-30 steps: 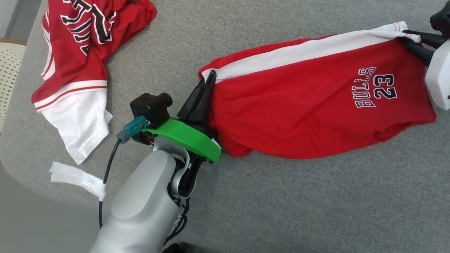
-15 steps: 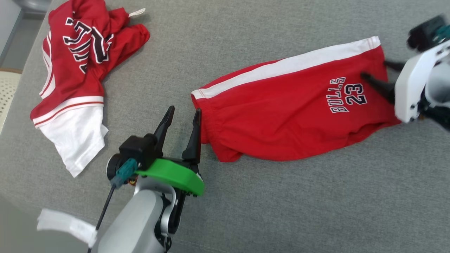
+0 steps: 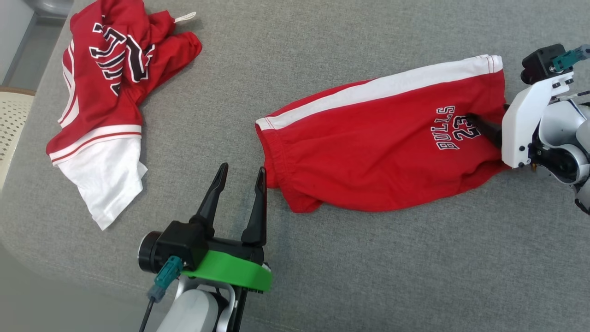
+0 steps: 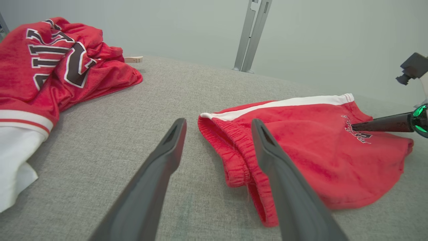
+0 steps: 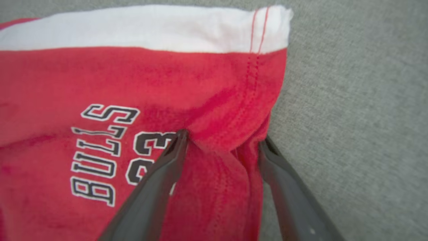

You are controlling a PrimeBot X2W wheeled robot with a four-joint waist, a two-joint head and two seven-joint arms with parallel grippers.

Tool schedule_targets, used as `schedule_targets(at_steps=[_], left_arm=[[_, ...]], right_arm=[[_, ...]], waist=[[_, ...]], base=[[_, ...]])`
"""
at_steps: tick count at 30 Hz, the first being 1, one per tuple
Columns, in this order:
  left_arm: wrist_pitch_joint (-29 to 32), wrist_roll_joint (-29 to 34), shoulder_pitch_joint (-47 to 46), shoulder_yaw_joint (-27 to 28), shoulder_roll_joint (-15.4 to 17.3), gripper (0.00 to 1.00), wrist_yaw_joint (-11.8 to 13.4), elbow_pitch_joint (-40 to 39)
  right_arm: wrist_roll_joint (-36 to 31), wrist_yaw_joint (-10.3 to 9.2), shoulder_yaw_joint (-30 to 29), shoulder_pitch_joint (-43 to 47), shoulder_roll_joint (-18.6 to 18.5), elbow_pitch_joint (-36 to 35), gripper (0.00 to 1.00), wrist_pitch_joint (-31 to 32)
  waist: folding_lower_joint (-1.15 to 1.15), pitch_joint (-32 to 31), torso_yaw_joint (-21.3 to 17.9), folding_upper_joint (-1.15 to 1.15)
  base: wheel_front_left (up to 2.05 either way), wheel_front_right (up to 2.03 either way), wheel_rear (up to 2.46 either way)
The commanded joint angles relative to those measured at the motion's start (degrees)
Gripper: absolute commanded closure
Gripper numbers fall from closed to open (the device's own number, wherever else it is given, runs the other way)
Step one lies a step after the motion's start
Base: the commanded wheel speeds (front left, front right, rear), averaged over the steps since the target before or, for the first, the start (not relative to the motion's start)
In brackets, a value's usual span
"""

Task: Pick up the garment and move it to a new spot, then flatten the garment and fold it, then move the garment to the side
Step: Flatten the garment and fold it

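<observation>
head view, operator here: a second ago i had both ends of the shorts [image 3: 382, 147] pinched and stretched; now both grips are off. my left gripper [image 3: 243, 168] has backed away toward seven o'clock of the cloth, fingers spread, just beside the waistband and not touching it.
spotter: and the right?
operator: right gripper [image 5: 223, 137] is released too. in the right wrist view its fingers stand apart with a pucker of hem between them, one finger lying over the printed number, nothing clamped.
spotter: where did the shorts end up?
operator: lying on the grey fabric surface [image 3: 368, 276], right of centre, waistband at nine o'clock, hem at three, white stripe along twelve. the jersey [image 3: 106, 78] is well apart at ten o'clock.
spotter: so the move is done?
operator: not yet; the relocation isn't finished and another pull to the right comes next. the six o'clock edge is rumpled and the hem bunches by my right fingers, so i'd close them on it and drag the cloth right before smoothing.
</observation>
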Motion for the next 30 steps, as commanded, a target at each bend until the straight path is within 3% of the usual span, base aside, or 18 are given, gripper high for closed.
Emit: schedule_targets(at_steps=[1,2,3,9,19,25,30], left_arm=[[-0.2,0.7,1.1,0.6,-0.2,0.0,-0.5,0.2],[-0.2,1.1,1.3,0.9,-0.3,0.0,-0.7,0.3],[-0.2,1.2,1.6,1.3,-0.6,0.0,-1.1,0.4],[-0.2,2.7,4.0,3.7,-1.1,0.0,-2.4,1.4],[-0.2,4.8,10.0,7.6,-0.4,0.0,-4.5,2.2],[-0.2,5.8,12.2,8.4,-0.2,0.0,-5.7,2.2],[-0.2,5.5,13.8,8.2,-0.8,0.0,-6.0,2.5]], right_arm=[[0.0,0.64,1.4,4.8,3.3,0.4,0.0,2.2],[0.0,0.64,0.8,5.5,3.7,0.5,0.57,2.8],[-0.3,0.64,0.2,6.0,3.9,0.5,1.0,3.1],[-1.2,0.33,-6.3,8.6,3.9,1.7,1.0,1.6],[-0.1,0.27,-20.2,16.3,2.6,6.2,1.0,-5.0],[-1.5,0.33,-29.1,19.2,-0.9,11.2,1.0,-9.7],[-4.3,0.33,-31.9,18.0,-0.7,8.4,1.0,-8.9]], waist=[[0.0,-0.6,0.2,0.0],[0.0,-0.8,0.2,0.0],[0.0,-1.2,0.1,0.0],[0.0,-4.6,-2.2,0.0],[0.0,-10.1,-10.7,0.0],[0.0,-11.1,-12.0,0.0],[0.0,-12.4,-12.3,0.0]], base=[[0.0,0.0,0.0],[0.0,0.0,0.0],[0.0,0.0,0.0],[0.0,0.0,0.0],[0.0,0.0,0.0],[0.0,0.0,0.0],[0.0,0.0,0.0]])
